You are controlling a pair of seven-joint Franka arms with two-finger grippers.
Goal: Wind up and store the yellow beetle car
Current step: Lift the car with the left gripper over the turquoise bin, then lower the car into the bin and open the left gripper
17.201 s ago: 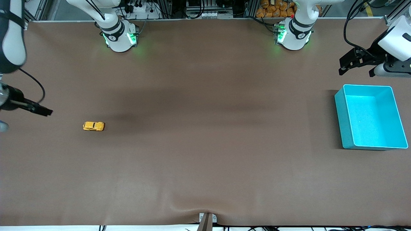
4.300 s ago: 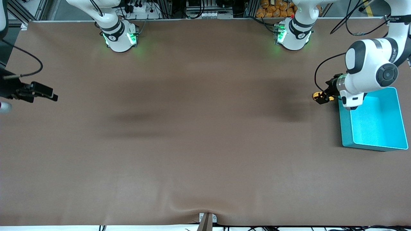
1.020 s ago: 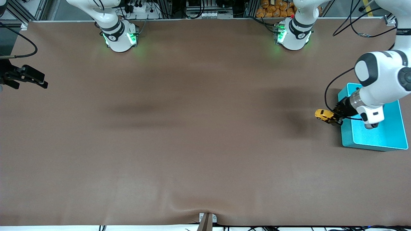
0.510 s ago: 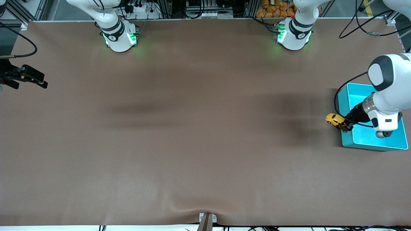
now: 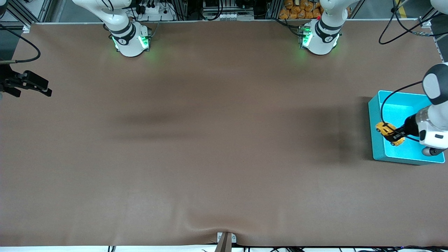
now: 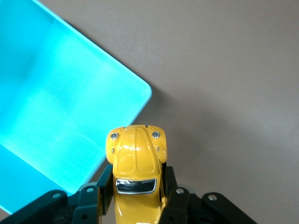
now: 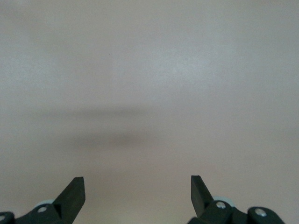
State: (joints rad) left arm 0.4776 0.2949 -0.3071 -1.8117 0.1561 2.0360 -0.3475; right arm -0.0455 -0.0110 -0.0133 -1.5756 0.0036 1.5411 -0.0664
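While the car hangs in the air, these lines lay out the scene:

Step in hand: storing, judged from the car being carried over the bin rather than rolling on the table.

Car: the yellow beetle car [image 5: 387, 132] is lifted, over the part of the turquoise bin [image 5: 373, 115] that lies toward the middle of the table; it is not yet resting on the bin floor.

Left gripper: the left gripper [image 5: 394, 135] is clamped on the car's sides, a finger [image 6: 105, 186] pressing each flank near the windscreen.

Right gripper: the right gripper [image 5: 33, 84] waits with jaws spread wide and empty, over the table [image 5: 210, 140] at the right arm's end.

How to do it well: probably carry the car a little deeper over the bin's inside, lower it close to the floor, then release, so it does not bounce or roll out over the wall. In the left wrist view the nose [image 6: 135, 140] sits right above the bin's rim, so a drop from here risks catching the edge.

Car's direction: the bonnet points away from the gripper, toward the front camera's side of the table.

Long axis: slanted in the front view, the nose end nearer to the front camera than the gripped end.
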